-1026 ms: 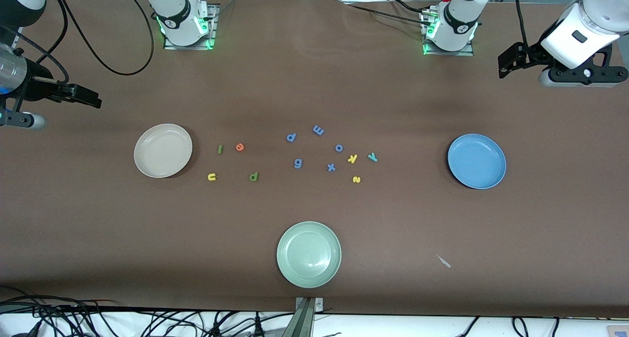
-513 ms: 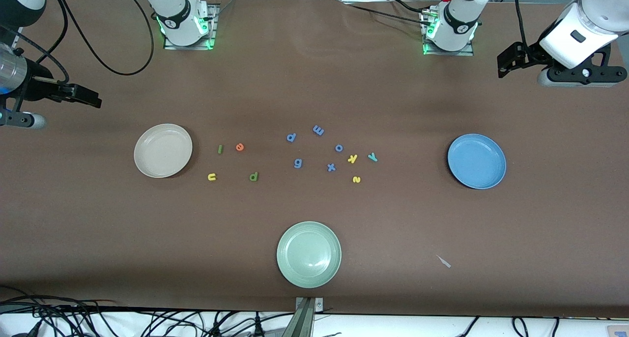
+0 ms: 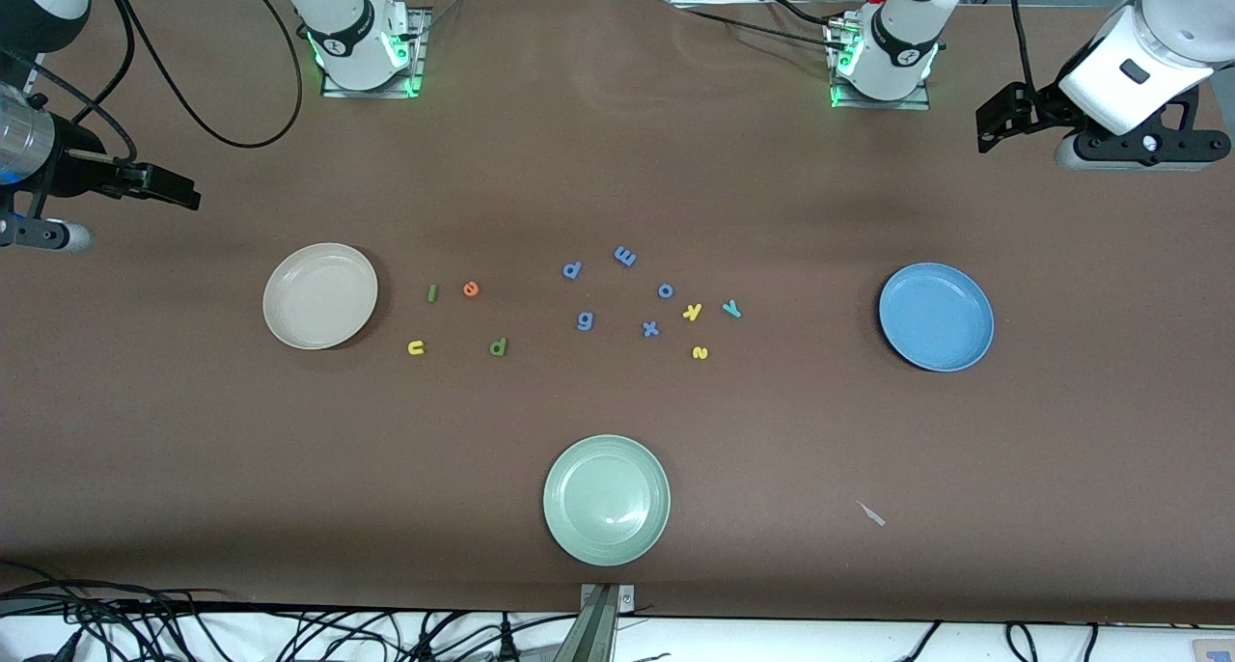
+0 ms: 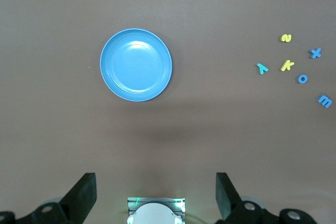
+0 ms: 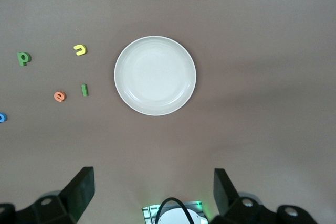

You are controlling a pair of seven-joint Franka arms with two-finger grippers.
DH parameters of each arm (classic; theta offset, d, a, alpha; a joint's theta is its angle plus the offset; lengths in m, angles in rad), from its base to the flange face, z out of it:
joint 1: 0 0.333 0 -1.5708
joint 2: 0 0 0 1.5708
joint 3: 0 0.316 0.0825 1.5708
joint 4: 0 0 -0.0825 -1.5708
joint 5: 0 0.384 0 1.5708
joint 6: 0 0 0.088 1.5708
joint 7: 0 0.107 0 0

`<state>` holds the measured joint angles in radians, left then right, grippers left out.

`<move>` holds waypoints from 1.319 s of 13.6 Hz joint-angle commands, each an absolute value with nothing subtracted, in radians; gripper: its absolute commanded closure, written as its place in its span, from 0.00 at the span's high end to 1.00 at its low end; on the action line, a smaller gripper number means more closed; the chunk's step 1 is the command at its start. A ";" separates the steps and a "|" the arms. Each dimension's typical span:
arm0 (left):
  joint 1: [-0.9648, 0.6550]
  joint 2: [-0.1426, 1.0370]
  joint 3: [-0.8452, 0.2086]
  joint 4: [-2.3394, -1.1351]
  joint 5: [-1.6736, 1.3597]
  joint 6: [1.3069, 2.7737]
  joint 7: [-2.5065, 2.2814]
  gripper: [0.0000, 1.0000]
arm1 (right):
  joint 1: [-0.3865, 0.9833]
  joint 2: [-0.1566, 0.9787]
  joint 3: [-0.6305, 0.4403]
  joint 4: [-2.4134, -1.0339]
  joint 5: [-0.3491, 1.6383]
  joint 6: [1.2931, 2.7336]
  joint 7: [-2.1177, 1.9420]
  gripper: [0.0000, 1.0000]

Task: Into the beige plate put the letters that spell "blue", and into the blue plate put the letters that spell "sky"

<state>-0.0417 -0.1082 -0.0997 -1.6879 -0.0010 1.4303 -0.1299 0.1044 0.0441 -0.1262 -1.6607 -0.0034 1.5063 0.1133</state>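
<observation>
**Both arms parked high, all letters loose on the brown table**

Left gripper (image 4: 155, 195): raised over the table at the left arm's end, fingers (image 4: 81, 195) spread wide, nothing between them. It looks straight down on the round shallow medium-blue plate (image 3: 936, 317). Arm waits.

Right gripper (image 5: 152, 195): raised over the right arm's end, fingers (image 5: 79, 192) spread wide, holding nothing. Below it sits the round shallow cream-beige plate (image 3: 320, 295). Arm waits.

Nothing lies in either plate.

"Blue" letters, all small foam pieces on the brown table surface (image 3: 617, 141) just beside the beige plate, toward table centre:
- dark green straight "l" (image 3: 432, 293), at about 3 o'clock from the beige plate
- orange "e" (image 3: 471, 289), just past the "l", apart from it
- yellow "u" (image 3: 416, 347), at about 4 o'clock from the plate
- green "b" (image 3: 498, 346), nearer the front camera than the "e"

"Sky" letters, between table centre and the blue plate, well apart from the plate:
- yellow "k" (image 3: 692, 312) with teal "y" (image 3: 731, 308) just beside it, close but not clearly touching
- yellow "s" (image 3: 700, 353), at about 6 o'clock from the "k"

Five blue foam letters (image 3: 650, 329) lie scattered between the two groups. A round pale green plate (image 3: 606, 500) sits nearest the front camera, at about 6 o'clock from them. A small pale scrap (image 3: 872, 514) lies off at about 3 o'clock from the green plate.
</observation>
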 commanded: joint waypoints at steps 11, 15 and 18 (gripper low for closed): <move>-0.051 -0.100 -0.100 -1.657 0.017 1.401 -0.137 1.00 | 0.097 0.052 -0.126 -1.644 0.008 1.491 0.027 1.00; -0.051 -0.100 -0.100 -1.657 0.017 1.401 -0.137 1.00 | 0.100 0.087 -0.124 -1.640 0.000 1.486 -0.017 1.00; -0.051 -0.100 -0.100 -1.657 0.017 1.401 -0.137 1.00 | 0.120 0.155 -0.111 -1.641 0.026 1.499 -0.009 1.00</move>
